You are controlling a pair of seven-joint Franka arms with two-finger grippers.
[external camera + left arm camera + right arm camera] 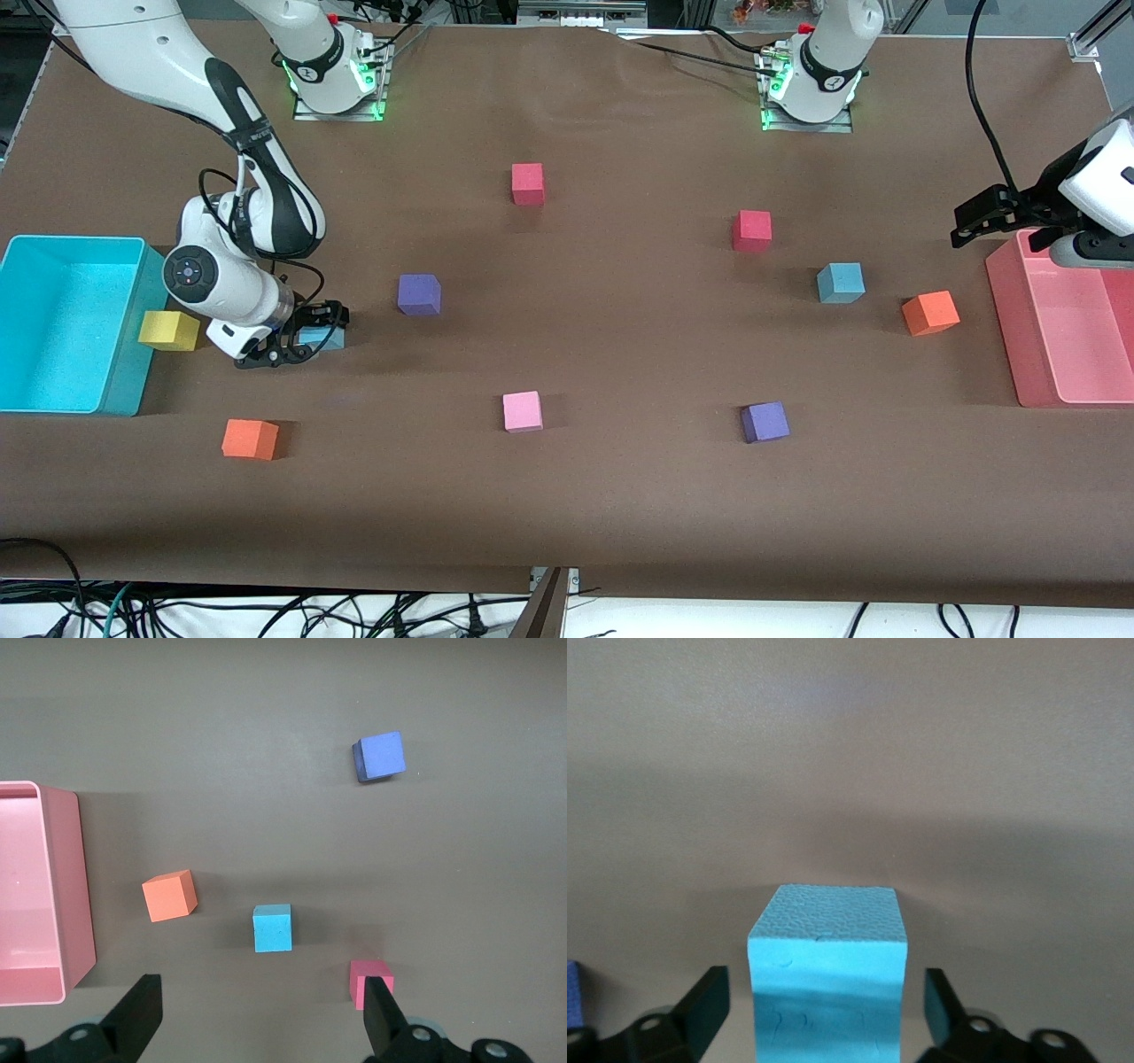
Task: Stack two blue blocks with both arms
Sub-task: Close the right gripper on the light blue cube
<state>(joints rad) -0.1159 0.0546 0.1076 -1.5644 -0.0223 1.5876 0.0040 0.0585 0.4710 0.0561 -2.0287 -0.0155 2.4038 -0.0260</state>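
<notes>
We see two light-blue blocks point(840, 283) point(317, 337) on the brown counter point(620, 496), beside cyan point(53, 323) and pink point(1063, 328) bins.

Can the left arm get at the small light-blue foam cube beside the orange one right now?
Probably yes. The left pincer hangs open over the pink bin's rim, and the light-blue foam cube sits on bare table with nothing touching it.

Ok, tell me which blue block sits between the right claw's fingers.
The blue block beside the yellow block, near the cyan bin; the right claw straddles it, not yet clamped. The other blue block lies untouched beside the orange one.
</notes>
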